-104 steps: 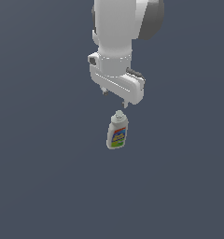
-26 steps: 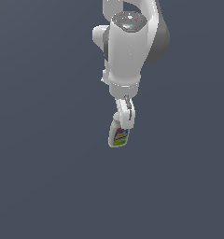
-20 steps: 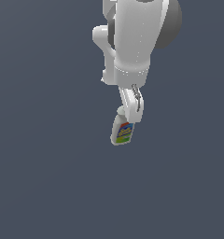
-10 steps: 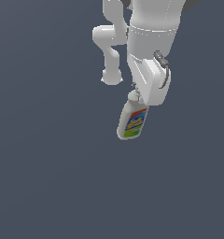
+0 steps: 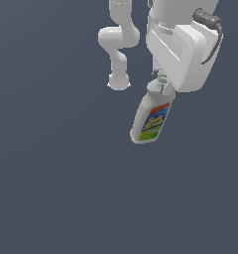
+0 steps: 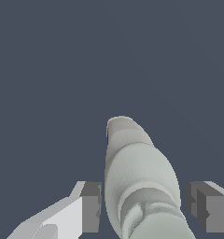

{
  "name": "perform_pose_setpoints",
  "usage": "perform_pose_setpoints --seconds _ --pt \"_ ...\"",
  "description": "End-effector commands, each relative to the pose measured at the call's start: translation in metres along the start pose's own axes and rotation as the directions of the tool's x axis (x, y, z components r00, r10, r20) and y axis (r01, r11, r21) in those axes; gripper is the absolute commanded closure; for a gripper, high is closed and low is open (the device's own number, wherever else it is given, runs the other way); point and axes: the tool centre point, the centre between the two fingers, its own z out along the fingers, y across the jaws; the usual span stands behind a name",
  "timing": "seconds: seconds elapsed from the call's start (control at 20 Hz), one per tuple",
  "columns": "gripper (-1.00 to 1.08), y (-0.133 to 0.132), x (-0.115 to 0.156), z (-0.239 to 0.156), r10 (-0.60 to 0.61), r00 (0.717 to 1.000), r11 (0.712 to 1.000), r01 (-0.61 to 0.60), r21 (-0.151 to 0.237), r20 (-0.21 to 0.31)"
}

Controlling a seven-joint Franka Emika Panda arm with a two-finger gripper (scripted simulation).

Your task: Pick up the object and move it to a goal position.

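Observation:
The object, a small white bottle with a blue, red, yellow and green label, hangs in the air below the white hand, neck up and body tilted toward the exterior view's left. My gripper is shut on its neck; the fingers are mostly hidden behind the hand. In the wrist view the white bottle runs away from the camera between the two grey pads of my gripper, one on each side.
Only the arm's own white links show behind the hand in the exterior view. The ground is a plain dark grey surface with no other object on it.
The hand has risen and moved toward the exterior view's right with the bottle in it. Both look much larger now, and the bottle is off the ground.

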Motion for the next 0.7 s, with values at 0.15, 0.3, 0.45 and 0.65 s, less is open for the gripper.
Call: perform_pose_setpoints --seconds 0.15,0.3,0.45,0.65 --pt "1.08 -0.005 -0.005 -0.024 0.0 1.0 1.0 0.0 0.012 0.0" --pt "1.08 -0.007 -0.007 -0.03 0.0 1.0 1.0 0.0 0.012 0.0" --pt "1.08 -0.008 -0.008 -0.033 0.0 1.0 1.0 0.0 0.012 0.0" --pt "1.08 -0.009 -0.008 -0.034 0.0 1.0 1.0 0.0 0.012 0.0"
